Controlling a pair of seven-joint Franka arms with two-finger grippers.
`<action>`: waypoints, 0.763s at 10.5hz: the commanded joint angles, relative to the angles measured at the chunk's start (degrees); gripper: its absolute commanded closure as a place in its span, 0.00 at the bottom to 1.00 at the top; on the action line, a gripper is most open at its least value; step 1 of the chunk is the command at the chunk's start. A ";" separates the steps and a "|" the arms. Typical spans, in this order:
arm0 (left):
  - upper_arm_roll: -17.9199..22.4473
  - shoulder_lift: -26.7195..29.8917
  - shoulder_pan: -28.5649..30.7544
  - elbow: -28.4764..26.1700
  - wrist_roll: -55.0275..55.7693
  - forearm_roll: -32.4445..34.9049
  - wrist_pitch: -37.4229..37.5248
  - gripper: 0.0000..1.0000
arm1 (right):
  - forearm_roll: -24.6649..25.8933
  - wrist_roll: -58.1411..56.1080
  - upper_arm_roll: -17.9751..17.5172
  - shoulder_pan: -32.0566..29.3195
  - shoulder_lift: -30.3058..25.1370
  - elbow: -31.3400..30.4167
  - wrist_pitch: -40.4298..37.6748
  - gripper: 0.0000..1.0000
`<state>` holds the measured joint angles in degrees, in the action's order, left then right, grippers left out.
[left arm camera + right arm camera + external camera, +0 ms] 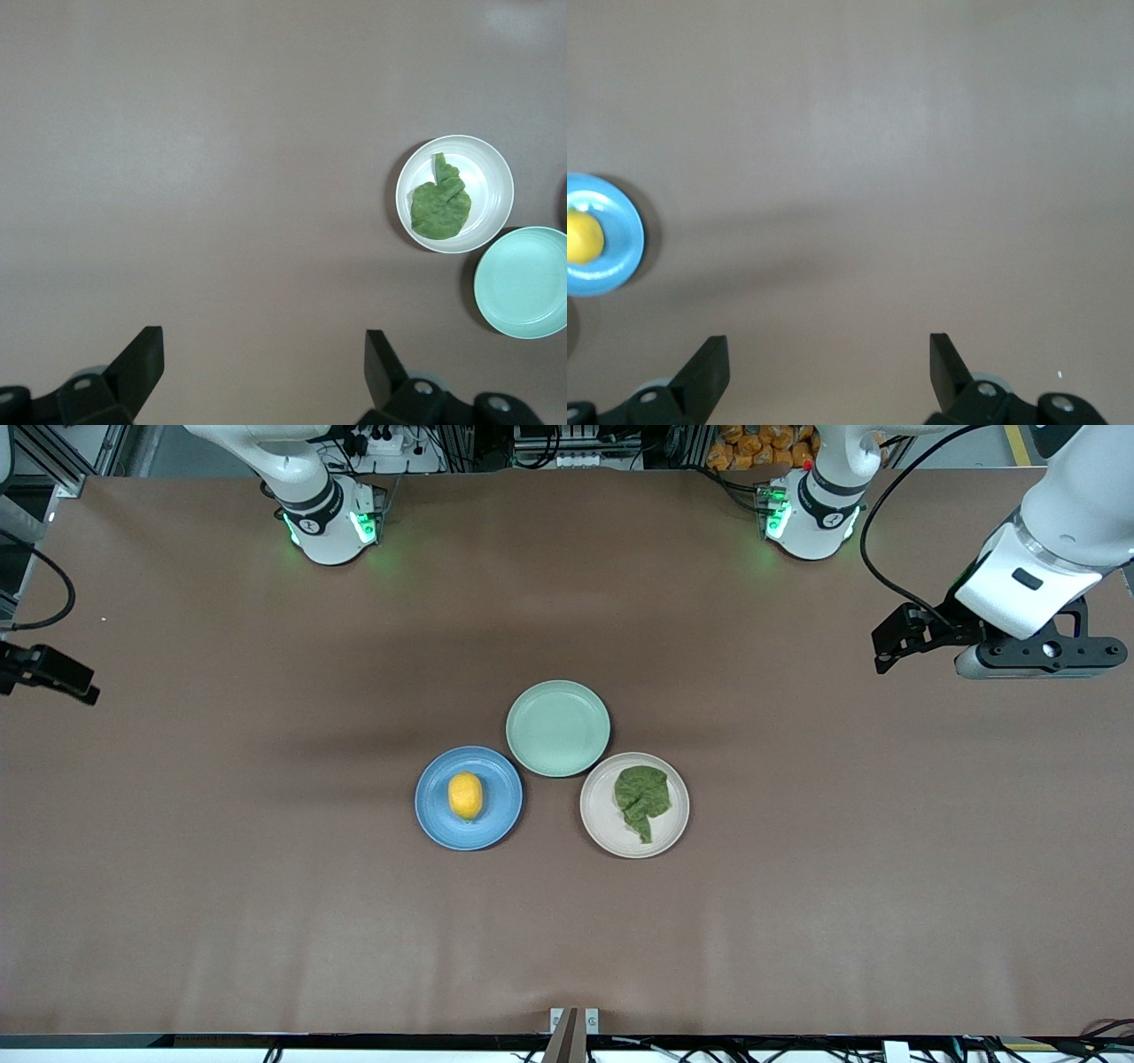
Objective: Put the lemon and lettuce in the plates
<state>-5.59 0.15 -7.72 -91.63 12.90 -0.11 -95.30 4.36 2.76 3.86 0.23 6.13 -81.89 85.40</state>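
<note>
Three round plates sit clustered near the middle of the brown desk point(177, 886), and the mint-green plate point(558, 728) serves as the landmark: it holds nothing. Just beside it, nearer to the front camera and toward the right arm's end of the desk, lies the blue plate point(469, 798), with the lemon point(465, 795) resting on it close to the center, its long axis pointing roughly toward the robots' bases. Also just beside the mint-green plate, nearer to the front camera but toward the left arm's end, lies the beige plate point(634, 805), and the lettuce point(642, 799) is inside it, a crumpled dark green leaf with its pointed tip reaching toward the rim closest to the camera. The mint-green rim looks as if it touches or nearly touches each of the other two, which are clearly apart from each other, though the gaps beside the mint-green plate are too slight to judge. The left gripper point(264, 376) hangs over bare desk well apart from the mint-green plate, out at the left arm's end, its fingers point(142, 363) spread wide with nothing between them. The right gripper point(829, 372) hangs over bare desk at the right arm's end, equally well apart from the plates, its fingers point(707, 365) likewise spread and holding nothing.
</note>
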 commanded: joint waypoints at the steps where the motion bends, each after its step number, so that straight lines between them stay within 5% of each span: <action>1: -0.13 0.46 0.25 0.49 -0.77 -0.33 1.17 0.00 | 0.13 -0.21 0.09 0.21 -0.06 -0.28 -4.71 0.00; 8: -0.13 0.46 0.24 0.49 -0.77 -0.33 1.17 0.00 | 0.65 -0.13 0.18 0.65 -4.64 -7.14 3.89 0.00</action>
<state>-5.59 0.15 -7.71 -91.62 12.90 -0.11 -95.25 4.42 2.76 3.87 0.55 3.57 -86.93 88.11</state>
